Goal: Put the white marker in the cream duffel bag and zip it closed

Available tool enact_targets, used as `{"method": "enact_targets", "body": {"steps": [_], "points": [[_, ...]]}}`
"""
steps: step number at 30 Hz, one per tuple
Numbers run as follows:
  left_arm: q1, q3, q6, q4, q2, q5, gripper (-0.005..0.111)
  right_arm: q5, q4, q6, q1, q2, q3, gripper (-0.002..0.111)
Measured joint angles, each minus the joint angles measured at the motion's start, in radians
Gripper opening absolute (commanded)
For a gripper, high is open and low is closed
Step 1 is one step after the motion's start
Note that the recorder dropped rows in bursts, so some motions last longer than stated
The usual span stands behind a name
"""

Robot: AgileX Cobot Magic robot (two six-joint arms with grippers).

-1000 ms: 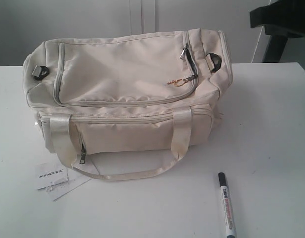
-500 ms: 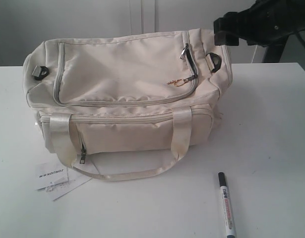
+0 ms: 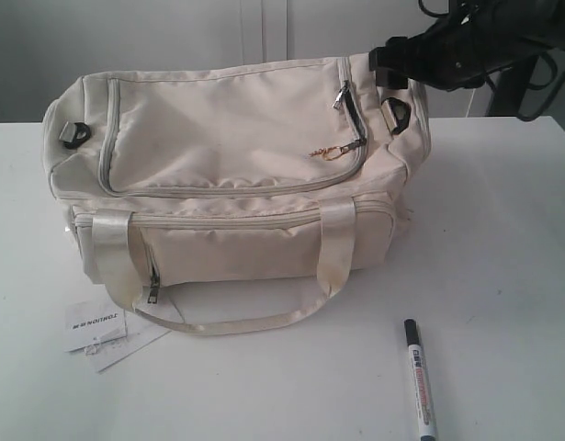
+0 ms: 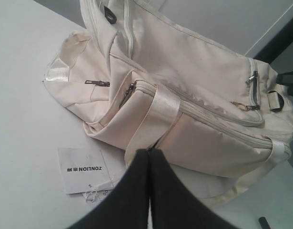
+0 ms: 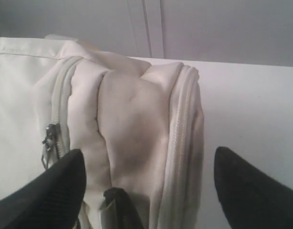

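The white table (image 3: 502, 230) carries the cream duffel bag (image 3: 227, 165) on the far side, a paper tag (image 3: 96, 329) near left, and the white marker (image 3: 419, 378) near right.

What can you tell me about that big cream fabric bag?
The large cream fabric duffel bag sits upright on the white table. It has shiny satin strap handles, grey-beige zippers, black end rings and a small gold clasp. A dark gap by the top zip pull suggests it is partly open. The open right gripper hangs over one end.

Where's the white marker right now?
Exterior view: the white marker lies on the table at lower right, black cap pointing toward the cream duffel bag, not touching it.
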Motion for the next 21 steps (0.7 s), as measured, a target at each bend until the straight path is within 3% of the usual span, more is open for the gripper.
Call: {"method": "enact_targets", "body": {"steps": [10, 11, 13, 15, 16, 21], "points": [[0.0, 0.0, 0.021, 0.0, 0.0, 0.001, 0.0, -0.015, -0.032, 0.026, -0.011, 0.071, -0.04, 0.063], [0.0, 0.0, 0.021, 0.0, 0.0, 0.001, 0.0, -0.012, -0.032, 0.029, -0.011, 0.072, -0.04, 0.058], [0.0, 0.0, 0.023, 0.0, 0.0, 0.001, 0.0, 0.006, -0.032, 0.035, -0.011, 0.081, -0.044, 0.038], [0.0, 0.0, 0.023, 0.0, 0.0, -0.001, 0.0, 0.006, -0.032, 0.035, -0.011, 0.091, -0.046, 0.005], [0.0, 0.0, 0.023, 0.0, 0.0, -0.001, 0.0, 0.01, -0.032, 0.035, -0.011, 0.095, -0.046, 0.0], [0.0, -0.019, 0.029, 0.0, 0.0, 0.0, 0.0, 0.053, -0.03, 0.037, -0.011, 0.093, -0.046, 0.0]]}}
